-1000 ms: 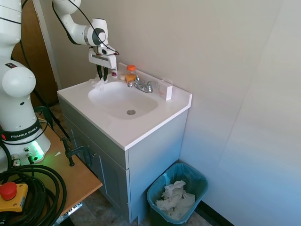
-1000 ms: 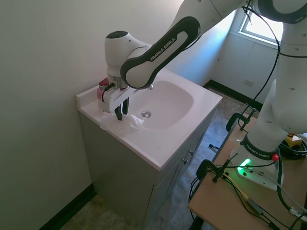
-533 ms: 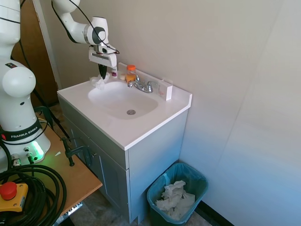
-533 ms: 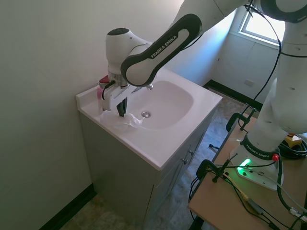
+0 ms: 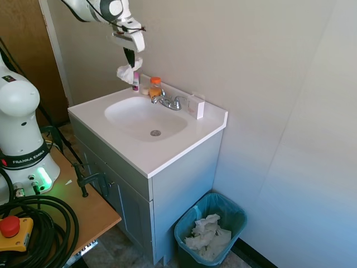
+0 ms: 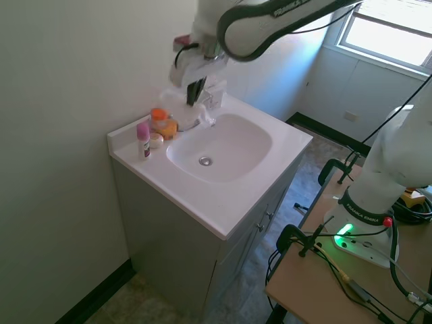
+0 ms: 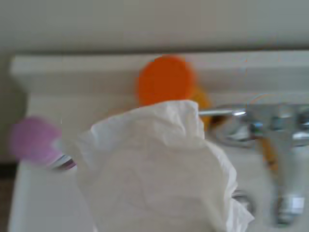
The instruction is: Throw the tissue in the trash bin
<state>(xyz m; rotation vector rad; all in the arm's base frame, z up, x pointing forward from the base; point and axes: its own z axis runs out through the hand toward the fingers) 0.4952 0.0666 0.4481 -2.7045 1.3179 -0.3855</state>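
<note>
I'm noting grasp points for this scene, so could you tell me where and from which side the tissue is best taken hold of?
Grip the tissue at its bunched top, coming straight down from above. It is a soft, wrinkled wad with no firm edge, so pinching a gathered fold lets the rest hang free. The hand is shut on that upper part, with the wad dangling below, clear of the sink counter.

Wrist view: blurred throughout; tissue (image 7: 159,169) cut by bottom edge, hiding part of orange cap (image 7: 165,79).
Arm: upper links cropped (both exterior views).
</note>
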